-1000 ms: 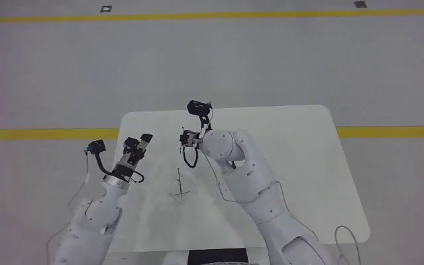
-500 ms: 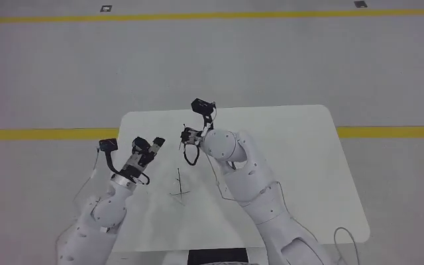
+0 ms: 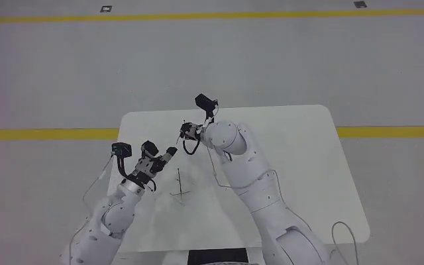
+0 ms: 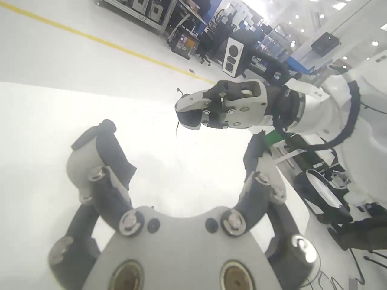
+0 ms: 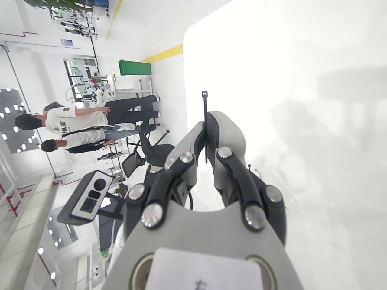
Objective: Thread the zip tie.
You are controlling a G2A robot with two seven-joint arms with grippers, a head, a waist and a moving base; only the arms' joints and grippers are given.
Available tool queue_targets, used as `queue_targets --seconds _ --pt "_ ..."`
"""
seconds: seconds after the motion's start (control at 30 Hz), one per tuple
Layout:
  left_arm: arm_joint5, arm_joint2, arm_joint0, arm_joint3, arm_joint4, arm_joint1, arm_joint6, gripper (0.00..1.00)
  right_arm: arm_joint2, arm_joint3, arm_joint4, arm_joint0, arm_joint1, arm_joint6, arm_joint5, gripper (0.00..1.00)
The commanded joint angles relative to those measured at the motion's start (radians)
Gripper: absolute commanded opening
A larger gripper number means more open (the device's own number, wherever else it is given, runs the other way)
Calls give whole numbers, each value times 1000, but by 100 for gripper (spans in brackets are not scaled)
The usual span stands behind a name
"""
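R hand (image 5: 207, 123) clamped on the black zip tie (image 5: 205, 104), head end poking out past the fingertips (thin tail dangles out the other side). L hand (image 4: 181, 140) near it, fingers spread wide, pointing toward it. White worktop (image 3: 298, 146) beneath both.

the left gripper (image 3: 159, 150) has swung in toward the right gripper (image 3: 187, 130) and its zip tie (image 5: 205, 113).

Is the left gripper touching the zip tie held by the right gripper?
Apart. The left wrist view shows the left gripper open, its fingers either side of the zip tie hanging from the right gripper, clear of both.
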Motion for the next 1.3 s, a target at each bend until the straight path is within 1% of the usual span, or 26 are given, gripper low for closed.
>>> queue_targets --seconds 0.0,0.07,0.1,0.2,0.23,0.3,0.33,0.43,0.5,0.67,0.73,0.8,0.9,0.97,1.0,1.2,1.27 --pt "0 0 0 0 0 0 0 100 0 0 0 0 0 0 0 0" --pt "0 7 -8 4 0 -1 -9 100 0 0 0 0 0 0 0 0" --pt "1 12 -16 11 7 -2 -14 100 2 0 8 -11 1 -27 0 0" --pt "1 25 -29 27 12 -5 -7 100 12 5 66 -15 -2 -46 0 0" --pt "3 30 -35 36 14 -6 -3 100 14 13 80 -11 -3 -49 0 0" --pt "18 39 -42 52 27 -8 5 100 20 32 111 0 -6 -52 0 0" --pt "27 47 -48 61 29 -11 9 100 23 48 127 8 -9 -54 0 0" --pt "38 63 -63 82 38 -15 23 100 35 98 167 35 -15 -50 0 0" --pt "43 68 -67 85 59 -15 25 100 36 106 171 41 -17 -50 0 0" --pt "43 68 -67 85 59 -15 25 100 36 106 171 41 -17 -50 0 0" --pt "47 71 -72 87 63 -16 23 100 36 106 171 41 -17 -50 0 0" --pt "60 76 -80 100 77 -18 31 100 35 108 186 26 -16 -84 0 0" --pt "49 87 -86 116 38 -22 34 100 47 120 225 21 -16 -113 0 0" --pt "53 89 -89 121 22 -24 31 100 52 127 243 24 -15 -117 0 0" --pt "55 86 -94 118 58 -24 59 100 52 127 243 24 -15 -117 0 0" --pt "55 86 -94 118 58 -24 59 100 52 127 243 24 -15 -117 0 0" --pt "56 87 -100 122 39 -26 58 100 52 127 244 21 -15 -122 -1 0"
